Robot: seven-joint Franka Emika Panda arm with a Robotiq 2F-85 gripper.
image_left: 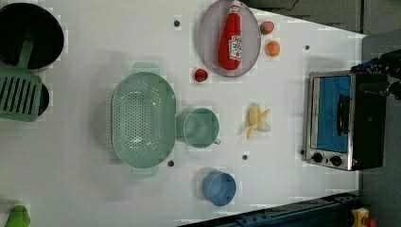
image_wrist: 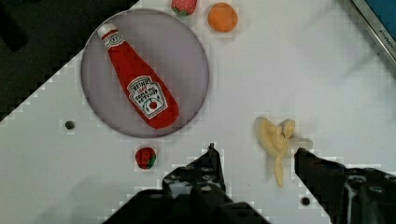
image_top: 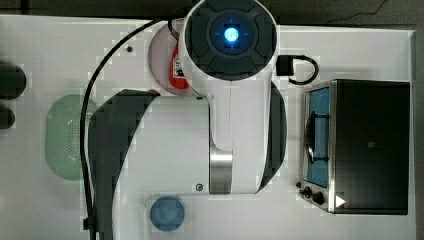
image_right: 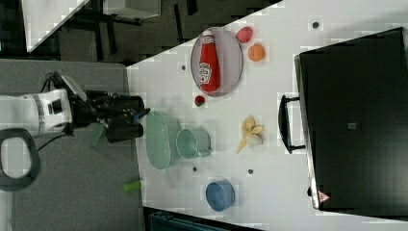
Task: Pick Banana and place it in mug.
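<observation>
End effector above, apart from banana.

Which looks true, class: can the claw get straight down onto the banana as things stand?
Probably yes. The banana lies alone on bare table, apart from the mug and toaster oven. The claw is open, with nothing between its fingers.

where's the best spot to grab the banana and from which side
Probably from straight above, across the thick middle of the banana. It lies flat on the bare table, peel flaps splayed at one end; the open gripper should straddle the body, not the flaps.
</observation>
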